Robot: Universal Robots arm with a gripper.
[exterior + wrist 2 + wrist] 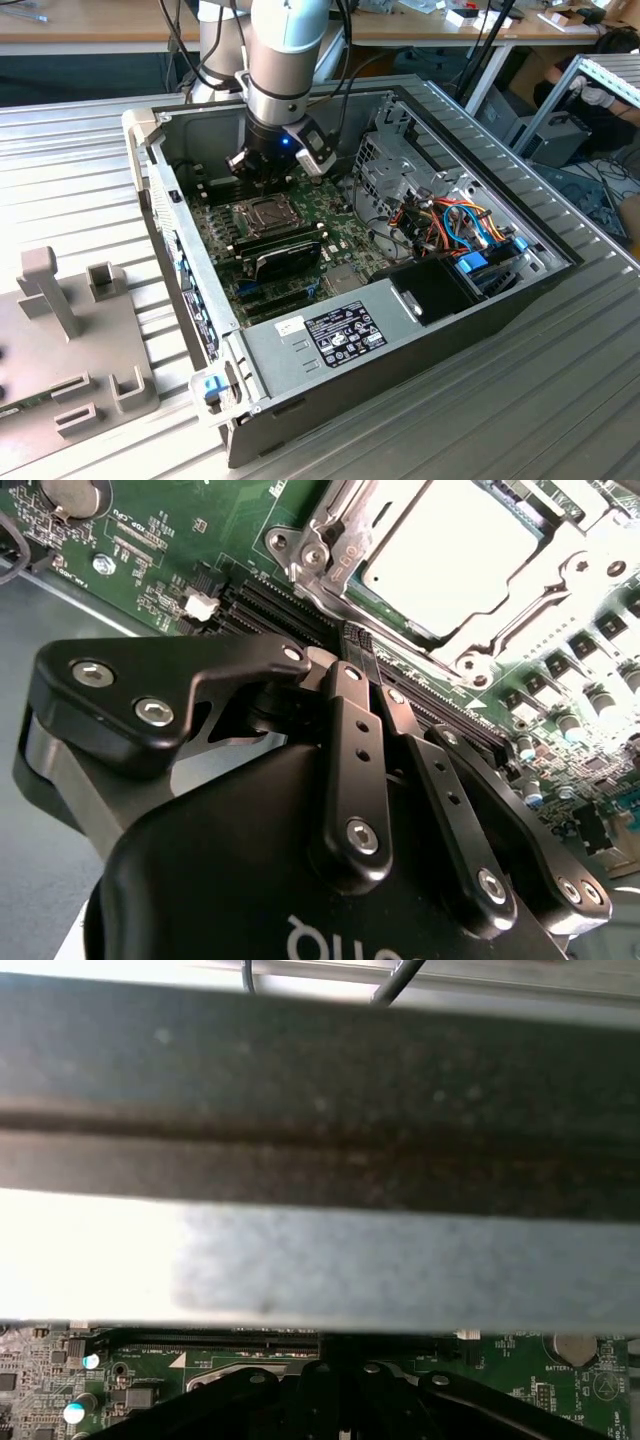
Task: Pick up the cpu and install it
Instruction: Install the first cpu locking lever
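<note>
Open computer case [500,300] lying flat on ribbed metal surface [80,160], green motherboard [225,240] exposed inside.

End effector [262,172]: black, on grey arm, lowered into the case near its far wall, just above the motherboard and just beyond the socket frame [262,212]. Fingertips in second wrist view [357,640] pressed together, clenched on nothing visible, poised over the black memory slots [290,600] beside the socket.

Cpu [455,550]: flat silver-grey square, lying in the socket, ringed by the metal socket frame [330,540], in second wrist view. Apart from the fingertips, not touched by them. In exterior view too small to tell from the frame.

Long black module [285,255]: on the motherboard, on the near side of the socket.

Drive cage [400,165] and bundle of orange, blue and red cables [450,225]: toward exterior view's right inside the case.

Power supply [340,335]: grey box with label, at the case's near end.

Grey moulded fixture [60,330]: on the surface at exterior view's left, well apart from the case.

First wrist view: blurred case wall [320,1130] close ahead, strip of motherboard [520,1360] and dark end effector linkage [340,1390] beneath.
</note>
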